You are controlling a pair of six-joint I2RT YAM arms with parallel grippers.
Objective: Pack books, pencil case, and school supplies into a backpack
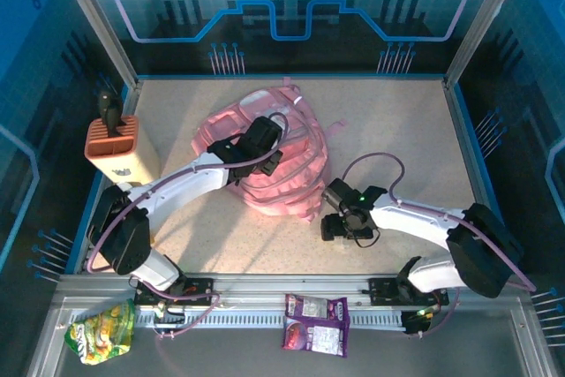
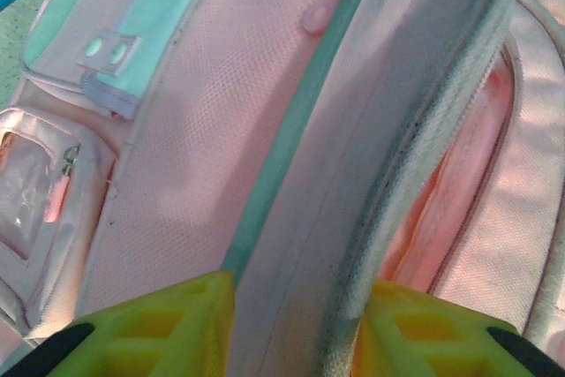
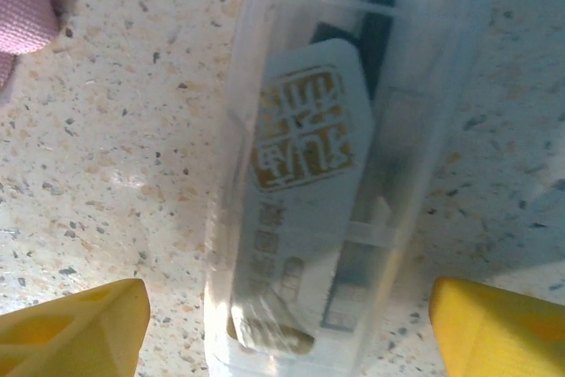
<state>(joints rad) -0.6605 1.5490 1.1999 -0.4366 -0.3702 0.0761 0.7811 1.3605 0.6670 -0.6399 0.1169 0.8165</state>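
Seen from above, a large soft pink fabric backpack (image 1: 305, 165) with clear-fronted pockets lies slumped in the middle of a speckled beige desk (image 1: 415, 130). 2 white robot arms reach toward it from the near edge.

The left gripper (image 1: 261, 142) rests on top of the backpack. Its wrist view shows 2 yellow fingers (image 2: 168, 328) on either side of a raised fabric edge beside the zip opening. They are still closing on that edge. A reddish-pink lining shows through the gap.

The right gripper (image 1: 338, 227) is low over the desk, just beside the backpack's near right side. Its wrist view shows the fingers standing wide apart. A small slim clear plastic tube (image 3: 309, 156) with a silver label lies flat on the desk between them, touching neither. This is the school supplies item, and it is not yet held.

As we judge progress, the tube is unpacked and the bag mouth is only partly parted. The backpack's inside is hidden, so we cannot tell whether the books and the pencil case are already in. What remains is to grasp the tube, lift it and drop it through the opening.

An orange-and-cream block holder (image 1: 119, 149) stands at the desk's left edge. A green snack bag (image 1: 101, 331) and a purple snack packet (image 1: 316, 324) lie on the metal ledge in front.
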